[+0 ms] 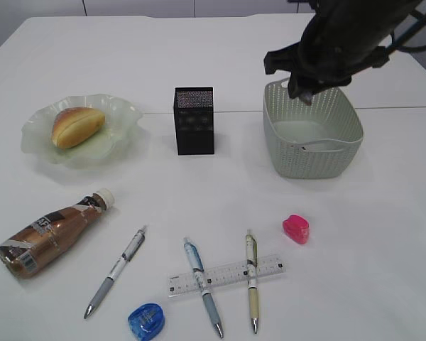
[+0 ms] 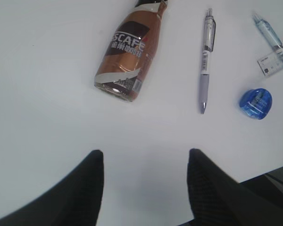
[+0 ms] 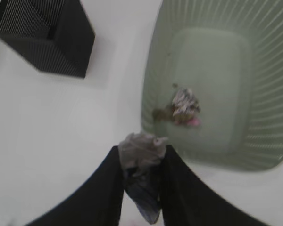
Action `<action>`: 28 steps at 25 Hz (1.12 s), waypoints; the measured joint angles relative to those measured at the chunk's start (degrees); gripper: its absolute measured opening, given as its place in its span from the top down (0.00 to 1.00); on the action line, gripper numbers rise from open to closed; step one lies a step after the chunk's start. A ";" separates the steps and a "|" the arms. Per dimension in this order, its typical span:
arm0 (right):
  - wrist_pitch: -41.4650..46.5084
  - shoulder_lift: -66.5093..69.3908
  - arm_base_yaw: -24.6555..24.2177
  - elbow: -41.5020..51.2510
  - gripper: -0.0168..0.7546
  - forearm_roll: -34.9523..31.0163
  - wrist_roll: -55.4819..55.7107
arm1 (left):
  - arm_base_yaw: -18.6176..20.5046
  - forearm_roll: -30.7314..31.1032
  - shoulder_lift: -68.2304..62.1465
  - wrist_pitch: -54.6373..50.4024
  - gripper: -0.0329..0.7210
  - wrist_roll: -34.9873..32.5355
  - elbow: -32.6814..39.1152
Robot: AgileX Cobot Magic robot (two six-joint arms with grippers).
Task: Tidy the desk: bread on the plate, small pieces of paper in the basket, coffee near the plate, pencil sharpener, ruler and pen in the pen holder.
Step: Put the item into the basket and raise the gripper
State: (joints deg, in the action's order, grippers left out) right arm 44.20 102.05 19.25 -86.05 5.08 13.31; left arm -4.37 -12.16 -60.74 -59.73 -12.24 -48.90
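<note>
I am a two-armed robot at a white desk (image 1: 199, 57). My right gripper (image 3: 141, 165) hangs at the upper right of the outside camera's frame, over the near-left rim of a grey-green perforated basket (image 1: 337, 153). Its two black fingers are clamped on a crumpled paper ball (image 3: 140, 153), grey-white with a bluish part hanging below. A second paper ball (image 3: 185, 106), whitish with pink marks, lies on the basket floor, in the centre right of the right wrist camera's frame.

My left gripper (image 2: 145, 188) hovers over bare desk at the bottom of the left wrist camera's frame, its fingers apart and holding nothing.

In the outside camera's frame, a golden bun (image 1: 77, 126) sits on the pale green wavy glass plate (image 1: 121, 114) at middle left. A black mesh pen holder (image 1: 194, 121) stands upright at the centre, between plate and basket. A brown coffee bottle (image 1: 53, 233) lies on its side at lower left. Along the bottom lie three pens: one grey-tipped (image 1: 116, 271), one blue-topped (image 1: 202, 285) and one beige (image 1: 251, 279). A clear ruler (image 1: 227, 275) lies crossed with the latter two. A blue pencil sharpener (image 1: 146, 321) sits at the bottom edge, a pink sharpener (image 1: 296, 229) to the right of the pens.
</note>
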 joint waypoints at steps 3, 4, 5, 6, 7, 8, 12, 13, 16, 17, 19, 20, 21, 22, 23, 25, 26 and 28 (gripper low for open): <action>0.00 3.46 -1.00 -5.98 0.74 5.27 3.88 | 0.00 0.00 0.00 0.00 0.40 0.00 0.00; 0.00 4.98 -1.41 -7.92 0.74 5.91 4.60 | 0.00 0.00 0.00 0.00 0.40 0.00 0.00; 0.00 6.57 -1.99 -9.37 0.74 6.23 5.19 | 0.00 0.00 0.00 0.00 0.40 0.00 0.00; 0.00 7.93 -2.38 -10.87 0.74 6.46 5.61 | 0.00 0.00 0.00 0.00 0.40 0.00 0.00; 0.00 9.55 -2.96 -12.21 0.74 6.47 5.73 | 0.00 0.00 0.00 0.00 0.40 0.00 0.00; 0.11 11.12 -3.40 -13.30 0.74 6.60 6.02 | 0.00 0.00 0.00 0.00 0.40 0.00 0.00; -0.02 15.87 -4.67 -15.18 0.74 7.20 6.49 | 0.00 0.00 0.00 0.00 0.40 0.00 0.00; -0.13 16.62 -5.07 -15.23 0.72 7.31 6.71 | 0.00 0.00 0.00 0.00 0.40 0.00 0.00; -0.50 18.47 -5.71 -15.32 0.65 7.31 6.83 | 0.00 0.00 0.00 0.00 0.40 0.00 0.00; -0.50 18.92 -5.81 -15.32 0.61 7.42 6.83 | 0.00 0.00 0.00 0.00 0.40 0.00 0.00; -0.61 19.33 -5.94 -15.32 0.52 7.42 6.93 | 0.00 0.00 0.00 0.00 0.40 0.00 0.00; -0.73 19.42 -6.05 -15.32 0.48 7.42 6.93 | 0.00 0.00 0.00 0.00 0.40 0.00 0.00; -0.86 19.42 -6.16 -15.32 0.44 7.42 6.93 | 0.00 -0.23 0.00 0.00 0.40 0.00 0.00; -0.86 19.42 -6.25 -15.32 0.41 7.42 6.93 | 0.00 -0.33 0.00 0.00 0.40 0.00 0.00; -0.86 19.42 -6.25 -15.32 0.39 7.42 6.93 | 0.00 -0.46 0.00 0.00 0.40 0.00 0.00; 0.27 19.42 -6.25 -15.36 0.37 6.55 6.93 | 0.00 -0.70 0.00 0.00 0.40 0.00 0.00; 1.57 19.29 -6.25 -15.36 0.37 5.73 6.47 | 0.00 -0.93 0.00 0.00 0.40 0.00 0.00; 4.64 18.24 -6.25 -15.45 0.37 2.95 3.75 | 0.00 -1.56 0.00 0.00 0.40 0.00 0.00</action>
State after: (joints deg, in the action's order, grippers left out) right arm 48.85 120.29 13.00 -101.51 8.03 17.06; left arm -4.37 -13.72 -60.74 -59.73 -12.24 -48.90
